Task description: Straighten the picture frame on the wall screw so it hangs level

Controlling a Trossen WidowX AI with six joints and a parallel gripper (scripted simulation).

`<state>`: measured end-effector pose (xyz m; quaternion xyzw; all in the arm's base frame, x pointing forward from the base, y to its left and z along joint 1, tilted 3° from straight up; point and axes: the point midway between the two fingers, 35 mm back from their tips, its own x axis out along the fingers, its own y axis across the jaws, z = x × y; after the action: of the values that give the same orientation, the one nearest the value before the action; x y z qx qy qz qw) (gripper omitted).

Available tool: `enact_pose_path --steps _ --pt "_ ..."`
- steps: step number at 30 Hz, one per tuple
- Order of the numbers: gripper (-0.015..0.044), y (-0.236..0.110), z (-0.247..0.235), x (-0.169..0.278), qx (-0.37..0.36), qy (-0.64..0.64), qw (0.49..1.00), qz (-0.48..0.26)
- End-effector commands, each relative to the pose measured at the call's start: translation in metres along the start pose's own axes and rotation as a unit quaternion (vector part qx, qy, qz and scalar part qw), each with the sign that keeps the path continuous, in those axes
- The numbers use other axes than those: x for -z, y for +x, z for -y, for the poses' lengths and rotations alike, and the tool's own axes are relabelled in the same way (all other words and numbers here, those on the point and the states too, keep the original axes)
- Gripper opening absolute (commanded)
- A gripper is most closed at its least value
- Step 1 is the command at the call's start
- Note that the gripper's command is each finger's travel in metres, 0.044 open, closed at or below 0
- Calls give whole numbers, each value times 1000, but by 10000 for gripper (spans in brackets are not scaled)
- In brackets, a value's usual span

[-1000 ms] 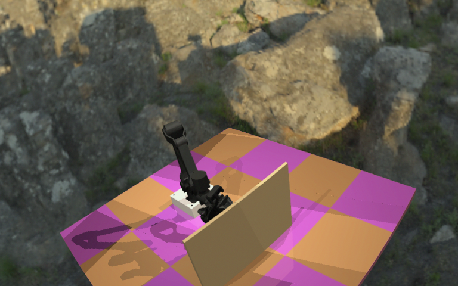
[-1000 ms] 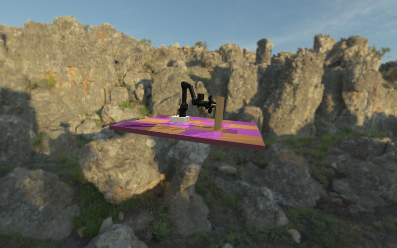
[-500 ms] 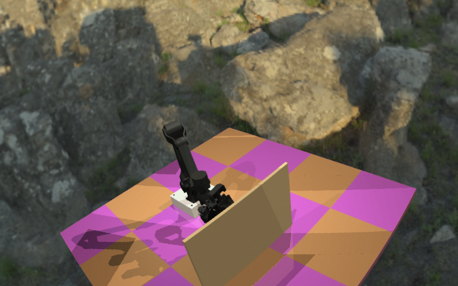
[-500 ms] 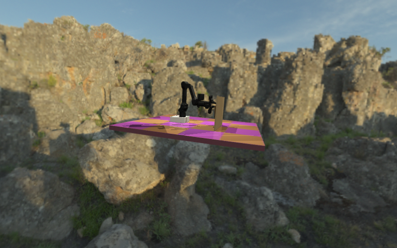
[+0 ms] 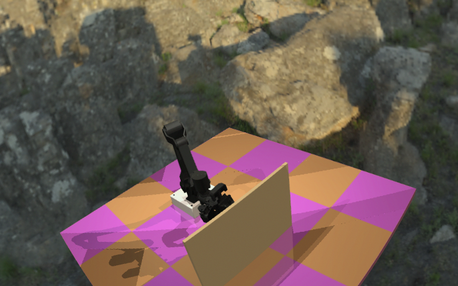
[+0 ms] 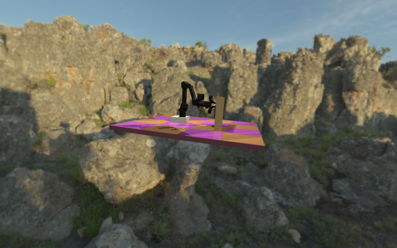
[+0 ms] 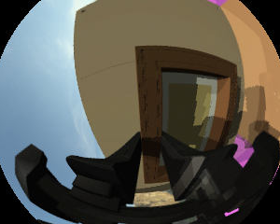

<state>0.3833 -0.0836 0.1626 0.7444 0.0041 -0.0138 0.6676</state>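
Observation:
In the wrist view a brown wooden picture frame [image 7: 149, 88] with a grey-green picture hangs against the tan wall panel [image 7: 109, 37]. My gripper [image 7: 150, 134] is shut on one bar of the frame, a dark finger on each side of it. The frame's edges run slanted in this tilted view. In the top view the wall panel [image 5: 245, 219] is seen from behind and hides the frame; the gripper [image 5: 220, 207] is pressed up to its far side. In the exterior view the arm [image 6: 194, 99] reaches to the panel [image 6: 219, 112]. The screw and strip are hidden.
The panel stands on a purple-and-orange checkered platform [image 5: 348, 198] [image 6: 194, 132]. The arm's white base [image 5: 185, 204] [image 6: 179, 118] sits behind the panel. Rocks surround the platform.

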Motion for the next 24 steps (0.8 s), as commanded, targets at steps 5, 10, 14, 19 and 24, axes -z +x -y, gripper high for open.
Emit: enact_pose_path --steps 5,10,14,19,24 --pt "0 0 0 0 -1 -23 1000 1" --pt "0 0 1 0 -1 -39 999 1" --pt "0 0 1 0 -1 -44 999 1" --pt "0 0 1 0 0 -60 998 1" --pt "0 0 1 1 0 -76 997 1"
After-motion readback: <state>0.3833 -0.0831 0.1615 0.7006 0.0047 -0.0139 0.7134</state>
